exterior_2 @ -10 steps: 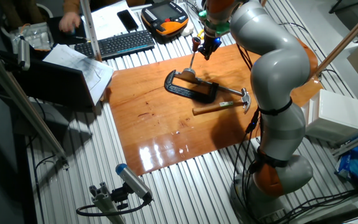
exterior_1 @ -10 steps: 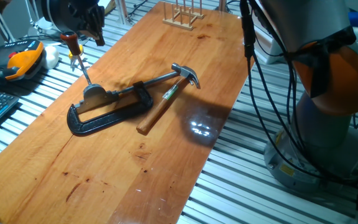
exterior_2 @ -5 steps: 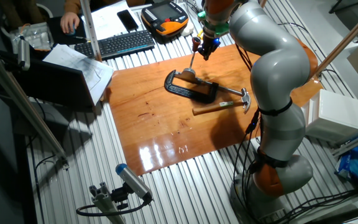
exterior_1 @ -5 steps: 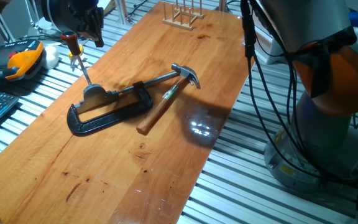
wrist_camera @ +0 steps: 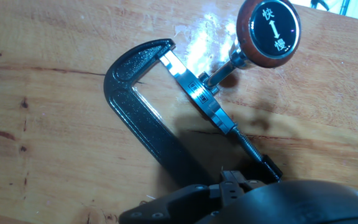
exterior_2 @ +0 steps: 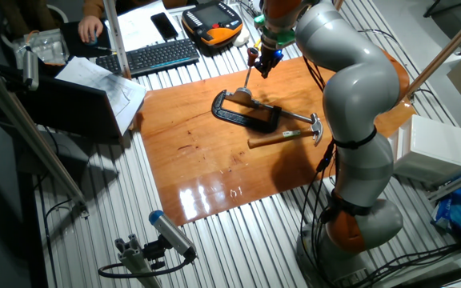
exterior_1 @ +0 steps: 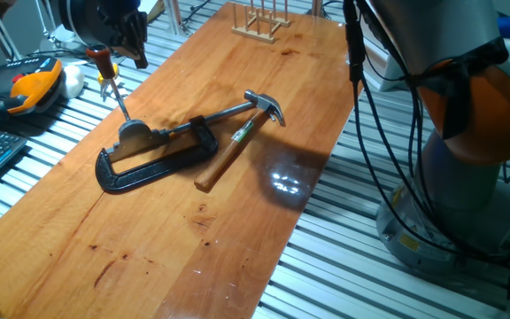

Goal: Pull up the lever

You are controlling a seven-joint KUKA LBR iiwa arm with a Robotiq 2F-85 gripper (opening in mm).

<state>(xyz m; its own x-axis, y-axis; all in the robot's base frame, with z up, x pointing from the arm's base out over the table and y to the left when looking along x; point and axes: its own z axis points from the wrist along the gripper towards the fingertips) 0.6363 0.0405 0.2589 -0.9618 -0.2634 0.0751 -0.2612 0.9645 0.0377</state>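
Two fingers of the gripper (exterior_1: 118,49) stood beside the lever (exterior_1: 116,97) knob; whether they clenched it or stood released could not be told from either fixed view. Below the fingers, the lever rod ran steeply down to its grey base (exterior_1: 135,135), held in the black C-clamp (exterior_1: 144,164) on the table (exterior_1: 237,221). Further out lay the hammer (exterior_1: 237,133). By judgement, the lever was light, rigid and hinged; the smooth knob (wrist_camera: 268,31) might slip, so hold just under it. No difference from the earlier frames appeared: arm and lever were unmoved.
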